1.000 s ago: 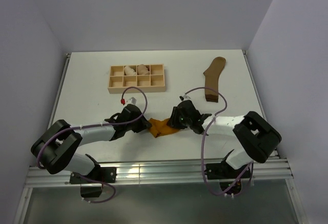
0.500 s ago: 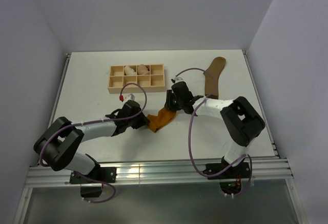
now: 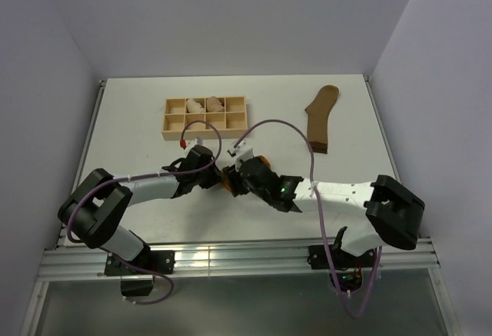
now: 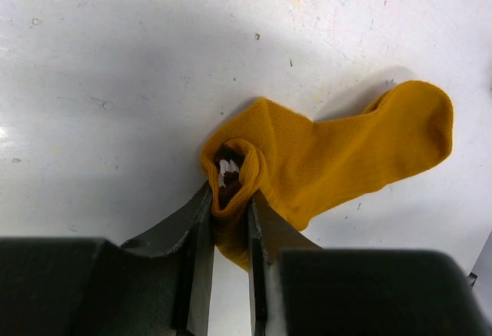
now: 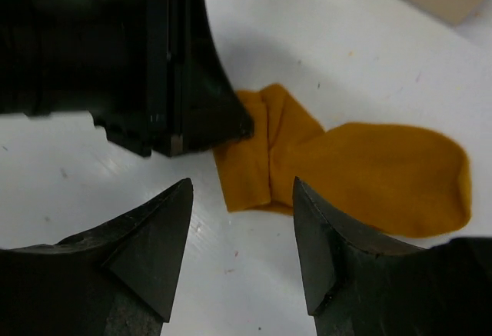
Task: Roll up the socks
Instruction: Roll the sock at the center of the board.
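White scuffed table [image 3: 131,121]; left claw [image 4: 229,199] pinches mustard sock [image 4: 354,151], right claw [image 5: 242,190] gapes empty.

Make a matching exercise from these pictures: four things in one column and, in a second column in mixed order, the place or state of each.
Things:
1. mustard sock
2. olive-brown sock
3. right gripper
4. wooden tray

Places or states:
A. lies alone at the far right of the table
B. open, its jaws apart well above the table
C. holds pale rolled bundles in its far row
D. pinched at its cuff end by the left gripper

Right pairs: 1-D, 2-A, 3-B, 4-C.
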Motion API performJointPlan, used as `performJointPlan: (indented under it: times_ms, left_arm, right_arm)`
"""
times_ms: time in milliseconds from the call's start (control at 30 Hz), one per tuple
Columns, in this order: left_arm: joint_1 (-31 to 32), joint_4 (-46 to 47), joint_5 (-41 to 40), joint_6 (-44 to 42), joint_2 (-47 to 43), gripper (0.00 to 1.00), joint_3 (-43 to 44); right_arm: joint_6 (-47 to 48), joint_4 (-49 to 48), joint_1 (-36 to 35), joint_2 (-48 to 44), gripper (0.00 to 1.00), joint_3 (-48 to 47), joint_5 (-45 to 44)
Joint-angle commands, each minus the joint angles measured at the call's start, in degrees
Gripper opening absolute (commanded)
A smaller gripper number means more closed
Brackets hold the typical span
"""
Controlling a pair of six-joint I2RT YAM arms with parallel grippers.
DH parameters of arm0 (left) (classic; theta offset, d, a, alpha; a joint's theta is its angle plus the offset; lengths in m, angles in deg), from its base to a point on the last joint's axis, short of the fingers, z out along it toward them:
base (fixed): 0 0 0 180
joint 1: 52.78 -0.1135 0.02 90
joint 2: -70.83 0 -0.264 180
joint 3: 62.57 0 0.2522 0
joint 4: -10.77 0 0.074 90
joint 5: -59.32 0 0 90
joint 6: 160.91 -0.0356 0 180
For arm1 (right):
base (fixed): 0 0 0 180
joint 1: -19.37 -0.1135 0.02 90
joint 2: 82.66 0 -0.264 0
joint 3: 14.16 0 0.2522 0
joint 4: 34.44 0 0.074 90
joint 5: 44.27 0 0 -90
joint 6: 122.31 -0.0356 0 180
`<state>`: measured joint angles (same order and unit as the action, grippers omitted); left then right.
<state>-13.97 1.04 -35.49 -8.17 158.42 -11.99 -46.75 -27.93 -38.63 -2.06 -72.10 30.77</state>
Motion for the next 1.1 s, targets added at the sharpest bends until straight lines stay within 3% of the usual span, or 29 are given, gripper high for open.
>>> performJointPlan:
  times_ms: [0,300,600,1067]
  left_arm:
    - [-0.31,-2.71,-1.51,0.19,-0.84,0.01,-1.31]
    - [-0.22,-3.15,-1.16,1.07,-3.39,0.01,-3.59]
    - [-0.22,-3.07,-0.28,0.81,-4.09,0.01,-4.47]
    - [-0.05,-2.8,0.69,0.54,-4.71,0.0,-4.56]
  right_arm:
    - [2.22,-5.56,-4.39,3.5,0.62,3.22,-8.85]
    - [8.1,-9.8,-13.01,13.26,0.63,-0.55,-17.55]
    - [11.44,-15.33,-14.07,17.05,0.64,-1.25,-22.82]
    - [12.07,-13.59,-13.46,22.75,0.62,-4.24,-14.49]
